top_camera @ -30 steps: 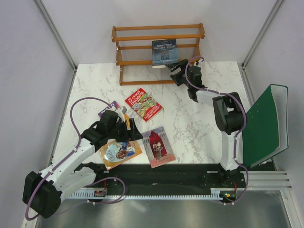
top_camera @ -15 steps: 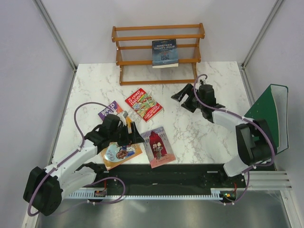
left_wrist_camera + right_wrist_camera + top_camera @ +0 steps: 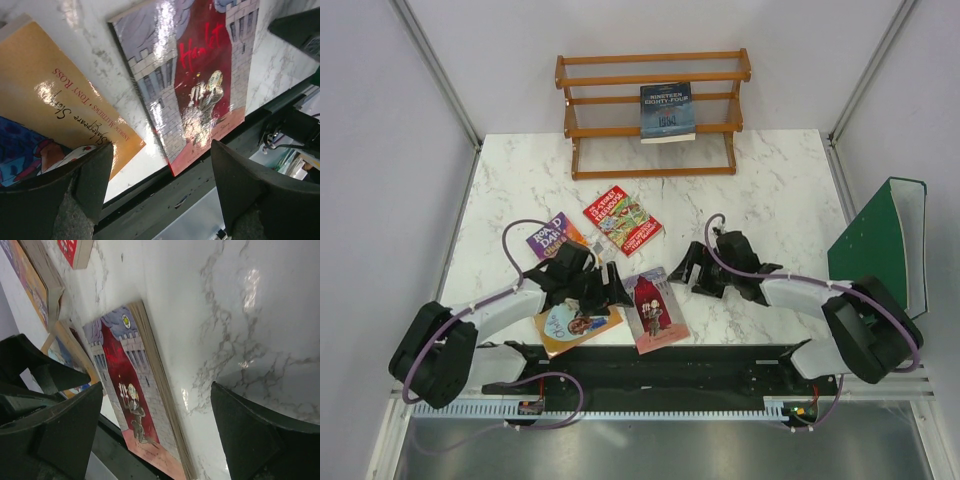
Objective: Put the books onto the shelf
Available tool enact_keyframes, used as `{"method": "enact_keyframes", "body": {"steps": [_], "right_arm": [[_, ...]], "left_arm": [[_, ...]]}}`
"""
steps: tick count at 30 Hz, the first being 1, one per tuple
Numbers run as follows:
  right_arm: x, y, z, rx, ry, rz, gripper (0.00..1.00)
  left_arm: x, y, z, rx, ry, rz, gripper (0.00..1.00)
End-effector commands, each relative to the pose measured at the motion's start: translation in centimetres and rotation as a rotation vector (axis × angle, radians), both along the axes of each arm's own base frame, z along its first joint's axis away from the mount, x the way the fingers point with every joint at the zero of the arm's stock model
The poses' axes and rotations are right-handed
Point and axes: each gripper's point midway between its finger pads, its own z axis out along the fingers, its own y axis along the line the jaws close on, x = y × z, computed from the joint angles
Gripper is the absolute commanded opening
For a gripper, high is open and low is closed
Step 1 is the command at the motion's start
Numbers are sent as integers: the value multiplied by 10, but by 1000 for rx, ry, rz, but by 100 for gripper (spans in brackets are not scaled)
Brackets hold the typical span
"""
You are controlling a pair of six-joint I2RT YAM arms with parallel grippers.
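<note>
White marble worktop (image 3: 770, 190) fills the scene, boxed in by pale walls. A large green binder (image 3: 875, 255) stands on edge at its right side, leaning on the wall.

At the far edge stands the shelf (image 3: 610, 80), a brown wooden rack of three railed tiers. One book is already in it: the dark blue "Nineteen Eighty-Four" (image 3: 666, 110) stands upright with its cover facing out, right of centre.

The other four books lie flat on the worktop. The red cartoon-covered book (image 3: 623, 220) lies near the middle, and the purple "Roald Dahl" book (image 3: 550, 236) is just to its left. Nearer the arms, the orange book (image 3: 575, 322) and the pink "Hamlet" book (image 3: 655, 310) lie side by side at the front edge, close together but not overlapping.

Both arms reach in low toward this front pair. The left gripper (image 3: 613, 285) hovers over the gap between the orange and pink covers. Its jaws are spread wide and hold nothing. The right gripper (image 3: 695, 275) sits just beside the right edge of the pink book, also spread wide and empty, with bare marble beneath it.
</note>
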Motion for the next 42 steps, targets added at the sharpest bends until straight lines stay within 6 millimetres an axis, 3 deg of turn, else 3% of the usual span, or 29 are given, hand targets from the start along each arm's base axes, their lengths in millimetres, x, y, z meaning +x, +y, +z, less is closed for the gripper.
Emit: {"method": "enact_keyframes", "body": {"steps": [1,8,11,14,15,16,17,20,23,24,26,28,32,38,39,42], "right_arm": [[-32,2,-14,12,57,-13,94],[-51,47,-10,90,64,108,89],[-58,71,-3,171,70,161,77],[-60,84,4,242,52,172,43],[-61,85,4,253,53,171,18],[-61,87,5,255,51,174,4],[-61,87,5,251,51,174,0],[-59,83,9,233,30,164,0],[-53,78,18,190,-19,161,0],[-47,79,31,200,-55,159,0],[-42,76,40,188,-92,157,0],[-35,75,62,219,-148,162,0],[-30,79,97,282,-215,197,0],[-31,84,140,366,-290,228,0],[-33,85,148,383,-299,238,0],[-38,89,151,407,-281,275,1]], "left_arm": [[-2,-17,-5,-40,45,-7,86],[-1,-36,-17,-45,93,-29,86],[4,-40,-15,-48,86,-32,85],[5,-39,-15,-43,79,-28,85],[5,-40,-14,-46,75,-28,86],[6,-39,-14,-42,72,-26,85],[6,-39,-14,-41,71,-29,85],[7,-37,-9,-34,49,-34,85],[15,-34,10,-34,-39,-28,85],[19,-33,25,-53,-96,-23,86],[26,-29,38,-43,-161,-5,87],[31,-25,55,-57,-236,16,87],[38,-24,72,-86,-303,47,87],[47,-41,88,-170,-335,25,84],[48,-43,89,-181,-342,24,82],[53,-56,104,-278,-392,7,60]]}}
